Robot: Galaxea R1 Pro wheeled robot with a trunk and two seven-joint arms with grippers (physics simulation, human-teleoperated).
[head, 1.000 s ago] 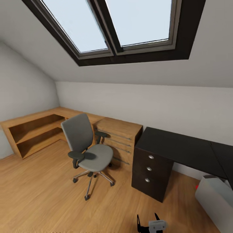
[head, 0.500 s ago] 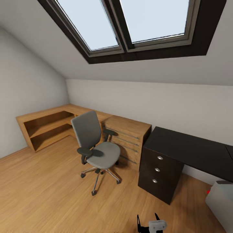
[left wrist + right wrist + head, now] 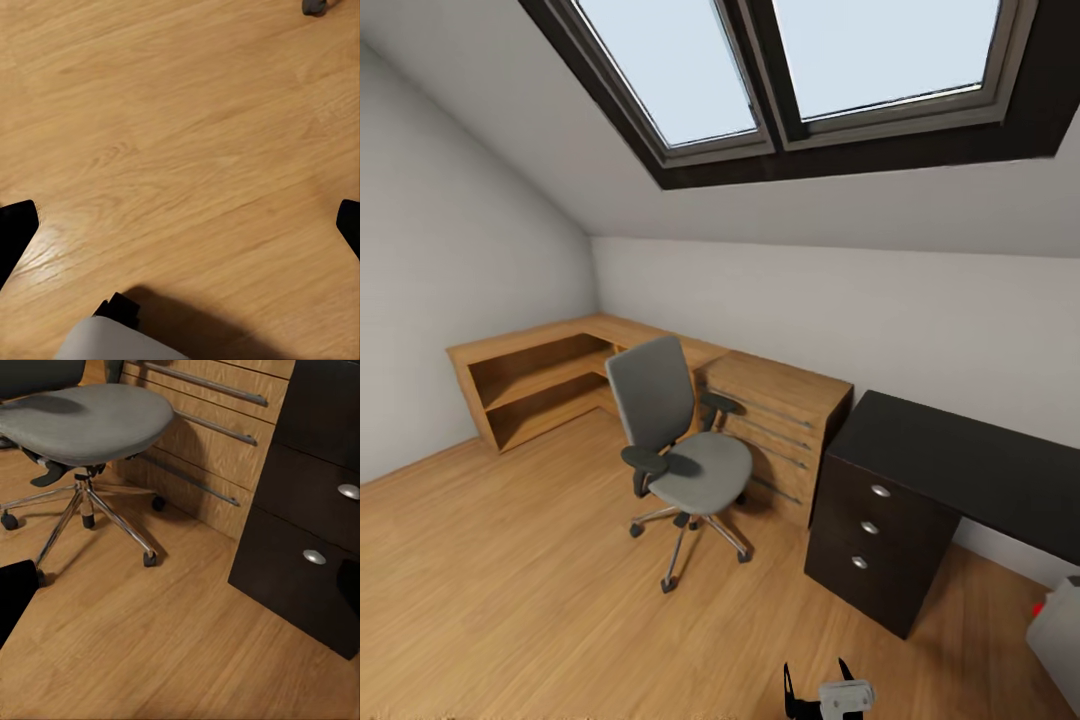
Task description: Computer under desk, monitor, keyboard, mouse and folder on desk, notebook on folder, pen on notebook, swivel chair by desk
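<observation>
The grey swivel chair (image 3: 682,445) stands on the wood floor, its seat (image 3: 86,420) bare, in front of the light wooden cabinets. To its right is the black desk (image 3: 970,455) with its drawer unit (image 3: 875,545), nothing showing on the visible part of the top. My right gripper (image 3: 818,688) is low in the head view, open and empty, well short of chair and desk. My left gripper (image 3: 180,225) hangs open over bare floor. A pale grey box with a red spot (image 3: 1060,628), possibly the computer, sits on the floor by the desk. Monitor, keyboard, mouse, folder, notebook and pen are out of view.
Light wooden drawers (image 3: 785,425) and an open corner shelf unit (image 3: 530,385) line the wall behind the chair. A sloped ceiling with a skylight (image 3: 800,70) hangs over the desk side. Wide wood floor (image 3: 510,590) lies to the left.
The whole head view has shifted, so chair, cabinets and desk now sit further right and the grey box is nearly out of frame. Nothing in the room itself has moved.
</observation>
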